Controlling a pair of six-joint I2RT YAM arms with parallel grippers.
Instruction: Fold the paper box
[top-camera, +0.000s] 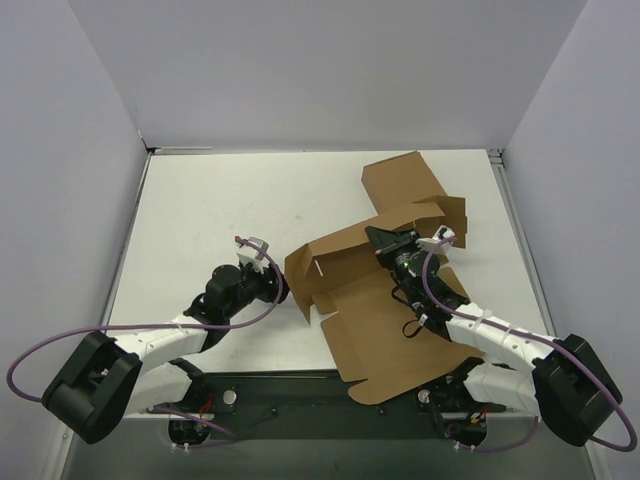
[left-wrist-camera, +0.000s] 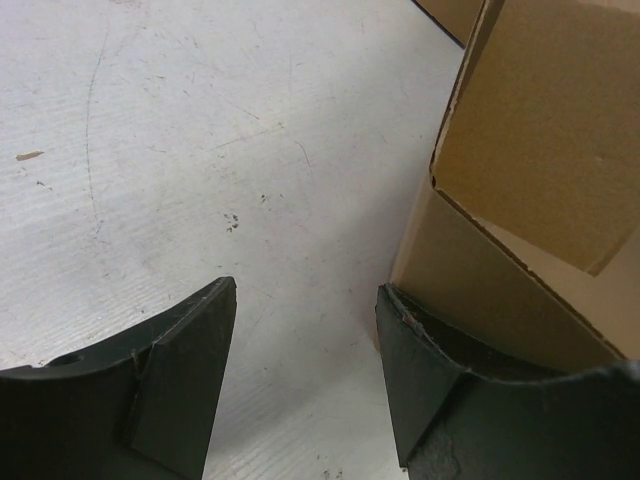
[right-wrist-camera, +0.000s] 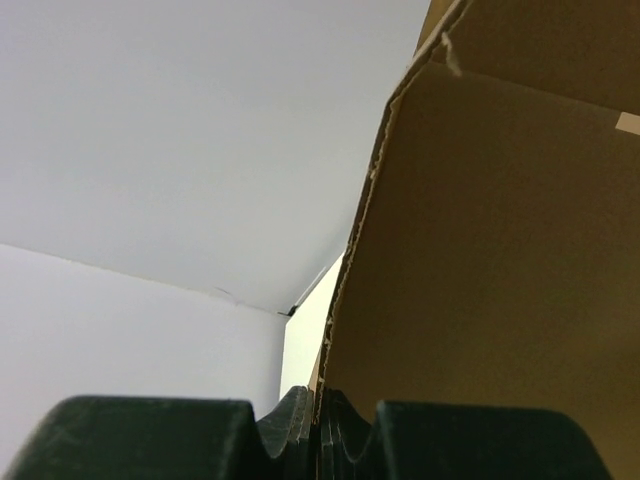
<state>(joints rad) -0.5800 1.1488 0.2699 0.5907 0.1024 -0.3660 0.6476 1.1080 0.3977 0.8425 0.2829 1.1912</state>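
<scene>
The paper box (top-camera: 375, 335) lies half-folded on the right of the worktop (top-camera: 220, 210). Its long axis runs near to far, and the far flap tips leftwards. The right hand (top-camera: 383, 240) reaches over it from the near right, pinched together on the edge of a raised panel. The left hand (top-camera: 278, 285) sits low, fingers apart and holding nothing. The box's upright left wall is immediately to its right, with one finger (left-wrist-camera: 430, 370) just about against it. That wall looks like the left hand's to push in.

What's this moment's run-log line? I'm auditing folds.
left gripper: open, beside brown kraft cardboard box | right gripper: shut on box panel
</scene>
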